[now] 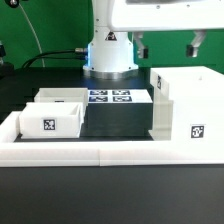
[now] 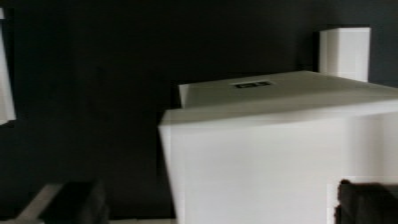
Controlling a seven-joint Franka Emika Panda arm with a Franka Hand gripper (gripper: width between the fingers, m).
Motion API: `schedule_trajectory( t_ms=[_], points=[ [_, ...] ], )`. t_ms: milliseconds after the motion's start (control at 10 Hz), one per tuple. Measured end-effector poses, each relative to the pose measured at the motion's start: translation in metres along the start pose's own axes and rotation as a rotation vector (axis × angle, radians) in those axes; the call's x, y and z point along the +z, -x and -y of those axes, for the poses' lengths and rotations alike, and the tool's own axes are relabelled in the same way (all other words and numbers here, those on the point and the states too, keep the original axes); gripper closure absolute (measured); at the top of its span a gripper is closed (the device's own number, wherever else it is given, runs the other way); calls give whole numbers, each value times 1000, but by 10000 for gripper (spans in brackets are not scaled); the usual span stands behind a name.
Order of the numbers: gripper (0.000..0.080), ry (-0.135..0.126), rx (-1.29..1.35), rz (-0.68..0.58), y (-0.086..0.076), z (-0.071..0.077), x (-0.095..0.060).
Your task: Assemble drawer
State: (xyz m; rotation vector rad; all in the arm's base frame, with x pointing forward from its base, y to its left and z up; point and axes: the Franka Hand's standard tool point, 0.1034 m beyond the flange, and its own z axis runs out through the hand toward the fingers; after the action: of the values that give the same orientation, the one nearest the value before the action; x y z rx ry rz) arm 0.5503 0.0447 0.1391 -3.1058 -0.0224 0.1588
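The large white box casing stands at the exterior view's right, with a square marker on its front. Two small open-top trays sit at the left, one in front and one behind it. My gripper hangs open above the casing and holds nothing. In the wrist view the casing fills the middle. My two dark fingers show at either side of it, wide apart, and I cannot tell from this view if they touch it.
The marker board lies flat between the trays and the casing. A low white border rail runs along the front. The robot base stands at the back. A white upright edge shows beyond the casing.
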Motion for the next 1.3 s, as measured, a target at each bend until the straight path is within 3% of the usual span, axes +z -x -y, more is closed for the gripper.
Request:
schedule_trajectory(
  t_ms=[100, 200, 300, 600, 900, 1100, 1300],
  points=[
    [150, -26, -15, 2, 2, -21, 1],
    [150, -81, -3, -1, 1, -35, 4],
    [150, -83, 9, -1, 1, -37, 4],
    [150, -81, -5, -2, 3, -39, 5],
    [150, -37, 23, -53, 12, -72, 24],
    [150, -26, 23, -90, 16, -95, 42],
    [150, -32, 14, -85, 17, -97, 47]
  ],
)
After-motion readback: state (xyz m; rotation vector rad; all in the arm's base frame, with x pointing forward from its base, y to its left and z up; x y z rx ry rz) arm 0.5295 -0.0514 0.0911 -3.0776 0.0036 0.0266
